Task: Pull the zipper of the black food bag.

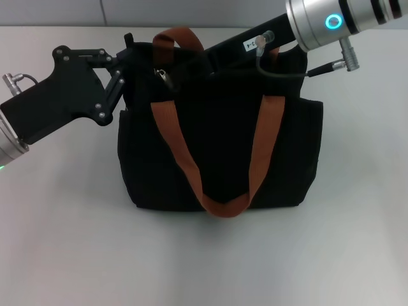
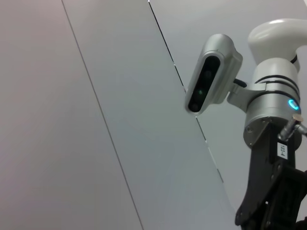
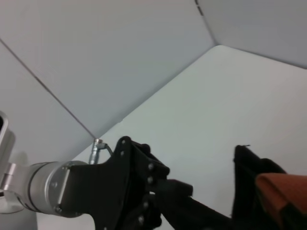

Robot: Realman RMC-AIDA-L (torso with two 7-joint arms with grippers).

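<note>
Head view: the black food bag [image 1: 220,137] stands near the table's [image 1: 70,255] far edge, its zipper [image 1: 163,77] at the top left corner. The left gripper [image 1: 131,60] touches that corner; the right gripper [image 1: 220,51] is at the zipper pull. The left claw is nearly closed; I cannot tell the right claw's state. Risk: pulling may drag the bag.

Left wrist view: only the right arm [image 2: 273,158] and wall show.

Right wrist view: the left gripper [image 3: 158,191] nears the bag [image 3: 249,187], fingertips cut off.

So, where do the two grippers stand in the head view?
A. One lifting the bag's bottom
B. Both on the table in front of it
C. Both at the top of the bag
C: the left gripper and right gripper both reach the bag's top edge.
</note>
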